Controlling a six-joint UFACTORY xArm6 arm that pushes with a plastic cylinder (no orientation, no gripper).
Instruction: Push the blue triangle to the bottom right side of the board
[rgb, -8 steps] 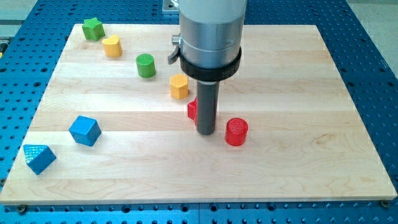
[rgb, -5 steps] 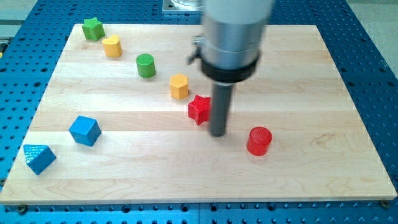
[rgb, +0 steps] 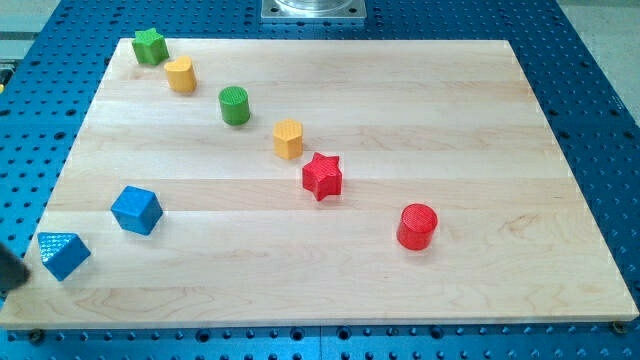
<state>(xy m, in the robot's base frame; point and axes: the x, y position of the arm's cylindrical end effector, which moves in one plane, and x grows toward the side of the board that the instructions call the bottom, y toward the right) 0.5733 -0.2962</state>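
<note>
Blue triangle (rgb: 62, 253) is sitting at the board's (rgb: 560, 130) bottom-left corner, blue cube (rgb: 136, 209) just up-right of it. My tip isn't showing clearly; only a dark blur at the left edge beside the triangle.

Arm gone from the middle of the board; red cylinder shifted.

The rod and its grey housing, which stood over the board's centre beside the red star (rgb: 322, 176) in both earlier pictures, no longer cover it; only a dark blurred shape (rgb: 10, 271) shows at the view's left edge, near the bottom left corner, and whether that is my tip cannot be told. The red star, half hidden behind the rod at first, now shows whole. The red cylinder (rgb: 417, 226) lies further toward the bottom right corner than in the first picture, where the second picture already had it.
</note>
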